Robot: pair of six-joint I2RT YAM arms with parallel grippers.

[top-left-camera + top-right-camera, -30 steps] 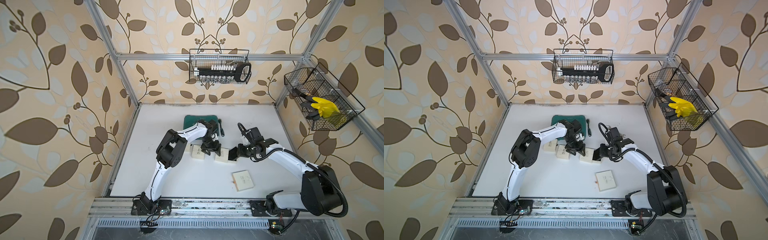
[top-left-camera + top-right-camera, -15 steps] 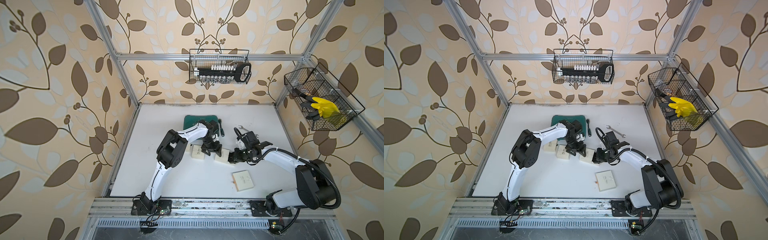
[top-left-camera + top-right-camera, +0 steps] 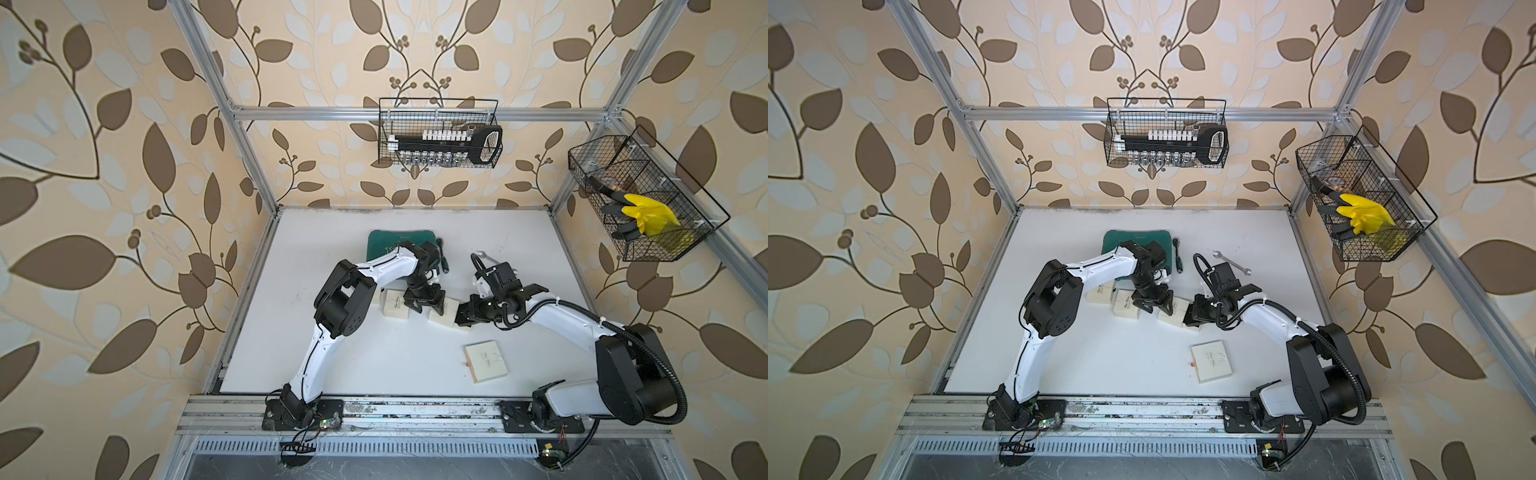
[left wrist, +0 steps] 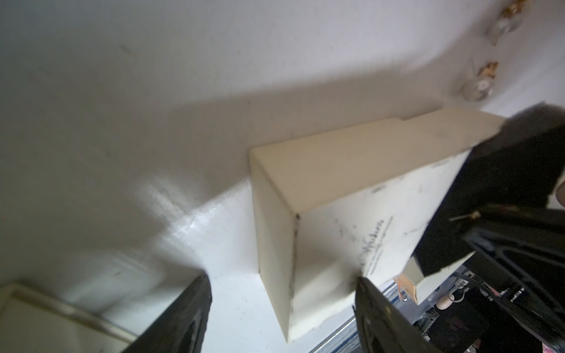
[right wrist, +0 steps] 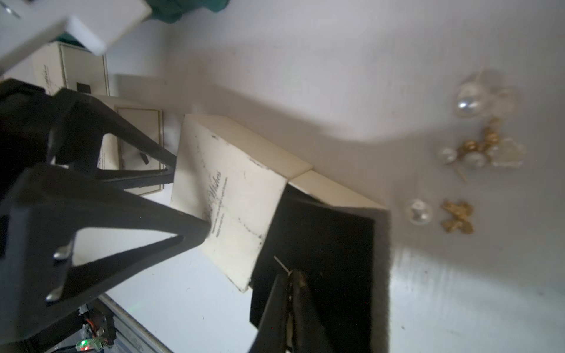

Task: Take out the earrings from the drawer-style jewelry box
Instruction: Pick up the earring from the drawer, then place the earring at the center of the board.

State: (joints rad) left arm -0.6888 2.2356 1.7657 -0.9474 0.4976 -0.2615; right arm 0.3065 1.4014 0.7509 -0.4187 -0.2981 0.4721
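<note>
The jewelry box (image 5: pixel 229 198) is a cream sleeve with its black foam-lined drawer (image 5: pixel 333 241) pulled out; in both top views it lies mid-table (image 3: pixel 441 319) (image 3: pixel 1172 316). My right gripper (image 5: pixel 289 273) (image 3: pixel 461 320) is shut over the drawer on an earring, whose thin post (image 5: pixel 279 262) sticks out past the tips. Several pearly and gold earrings (image 5: pixel 475 152) (image 4: pixel 478 85) lie loose on the table beyond the drawer. My left gripper (image 4: pixel 282 284) (image 3: pixel 424 305) is open, straddling a corner of the sleeve, one fingertip (image 5: pixel 203 227) on its top.
Three more cream boxes (image 3: pixel 395 303) (image 3: pixel 486 360) lie nearby, two left of the left gripper, one nearer the front. A green pouch (image 3: pixel 399 245), a small black tool (image 3: pixel 1178 259) and a silver wrench (image 3: pixel 1231 262) lie behind the arms. Wire baskets (image 3: pixel 440 137) (image 3: pixel 640 199) hang on the walls.
My right arm has shifted, uncovering the wrench in a top view, while its gripper stays shut at the drawer. The left gripper holds its place on the sleeve.
</note>
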